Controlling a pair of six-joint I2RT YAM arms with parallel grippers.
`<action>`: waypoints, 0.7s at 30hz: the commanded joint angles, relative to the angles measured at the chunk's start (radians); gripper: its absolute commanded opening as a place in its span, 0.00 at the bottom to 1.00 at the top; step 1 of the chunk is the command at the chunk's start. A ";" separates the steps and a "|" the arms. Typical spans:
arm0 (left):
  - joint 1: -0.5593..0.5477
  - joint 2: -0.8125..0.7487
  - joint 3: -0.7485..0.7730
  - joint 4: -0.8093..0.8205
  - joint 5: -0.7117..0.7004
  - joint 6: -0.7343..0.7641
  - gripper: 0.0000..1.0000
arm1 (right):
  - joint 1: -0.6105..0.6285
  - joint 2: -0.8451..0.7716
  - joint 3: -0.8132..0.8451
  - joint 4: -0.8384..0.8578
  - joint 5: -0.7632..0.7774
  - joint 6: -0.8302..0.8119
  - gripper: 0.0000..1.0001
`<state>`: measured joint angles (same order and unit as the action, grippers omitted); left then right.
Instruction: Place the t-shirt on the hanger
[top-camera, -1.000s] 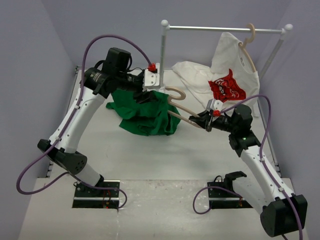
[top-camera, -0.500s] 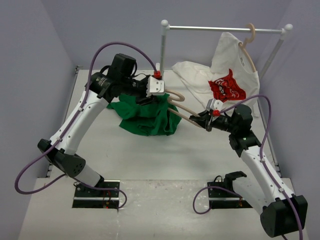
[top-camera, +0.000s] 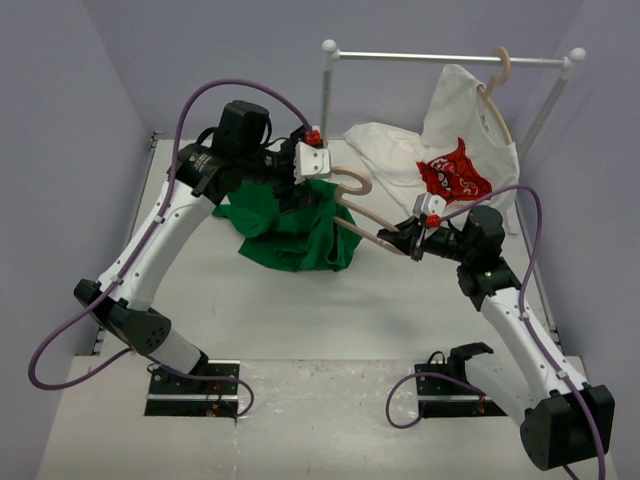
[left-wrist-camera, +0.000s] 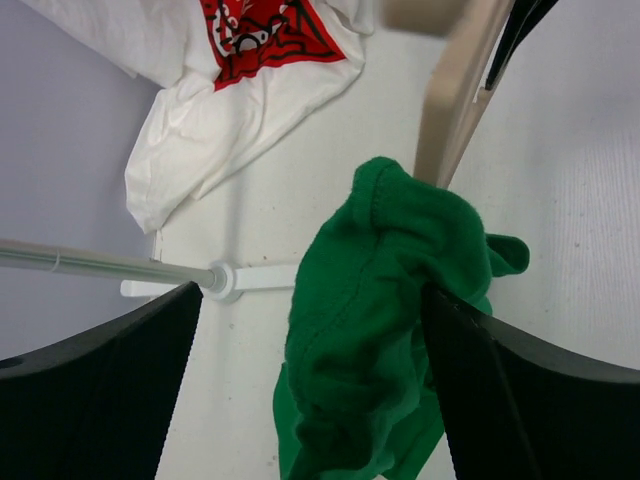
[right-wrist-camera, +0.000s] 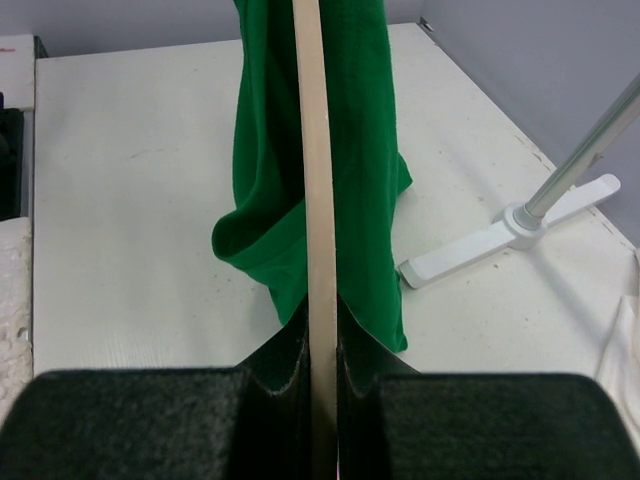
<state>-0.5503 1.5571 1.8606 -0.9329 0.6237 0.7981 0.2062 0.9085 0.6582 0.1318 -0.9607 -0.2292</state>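
The green t-shirt (top-camera: 285, 235) hangs bunched over the left arm of the pale wooden hanger (top-camera: 360, 212), its lower part resting on the table. My right gripper (top-camera: 392, 240) is shut on the hanger's other end; in the right wrist view the hanger (right-wrist-camera: 315, 150) runs up from the gripper (right-wrist-camera: 322, 320), with the t-shirt (right-wrist-camera: 365, 150) draped on both sides. My left gripper (top-camera: 300, 190) is at the top of the shirt beside the hook. In the left wrist view the gripper (left-wrist-camera: 312, 292) is open around a fold of the t-shirt (left-wrist-camera: 380, 300). The fold touches the right finger only. The hanger (left-wrist-camera: 455, 110) shows above it.
A white clothes rack (top-camera: 440, 57) stands at the back, its post (top-camera: 325, 100) just behind my left gripper. A white shirt with a red graphic (top-camera: 455, 170) hangs from it on a second hanger. The rack's foot shows in both wrist views (left-wrist-camera: 240, 278) (right-wrist-camera: 480, 245).
My left gripper moved a little, staying beside the hanger's hook. The right gripper and hanger barely moved.
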 joint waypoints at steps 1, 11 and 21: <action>0.001 -0.050 0.020 0.086 -0.035 -0.030 0.95 | -0.005 0.005 0.080 -0.013 -0.019 -0.025 0.00; 0.000 -0.047 0.044 -0.032 0.052 0.020 0.54 | -0.005 0.002 0.099 -0.059 0.029 -0.058 0.00; -0.001 -0.010 0.031 -0.047 0.022 0.022 0.49 | -0.005 -0.013 0.101 -0.078 0.001 -0.089 0.00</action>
<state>-0.5503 1.5345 1.8816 -0.9644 0.6469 0.8068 0.2062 0.9202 0.7031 0.0311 -0.9333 -0.2870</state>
